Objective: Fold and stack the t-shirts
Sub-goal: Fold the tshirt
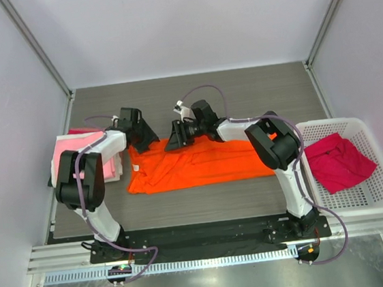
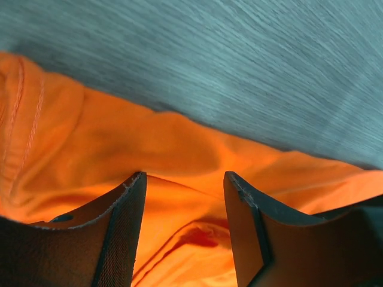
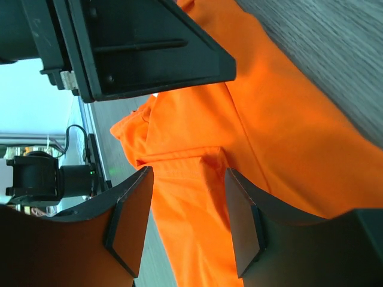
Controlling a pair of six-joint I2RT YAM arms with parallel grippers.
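A bright orange t-shirt [image 1: 201,166] lies flat in a long band across the middle of the table. My left gripper [image 1: 144,140] is at its far left edge, and in the left wrist view it [image 2: 185,179] stands open just above the orange cloth [image 2: 119,143], holding nothing. My right gripper [image 1: 176,139] is close beside it at the shirt's far edge. In the right wrist view it [image 3: 188,173] is open over a folded hem of the orange t-shirt [image 3: 287,137]. Folded pink t-shirts [image 1: 105,165] lie stacked at the left. A dark pink-red t-shirt [image 1: 337,159] lies crumpled in the basket.
The white lattice basket [image 1: 382,199] stands at the right edge of the table. The two grippers are only a hand's width apart, and the left one's black body [image 3: 137,42] fills the top of the right wrist view. White walls enclose the table.
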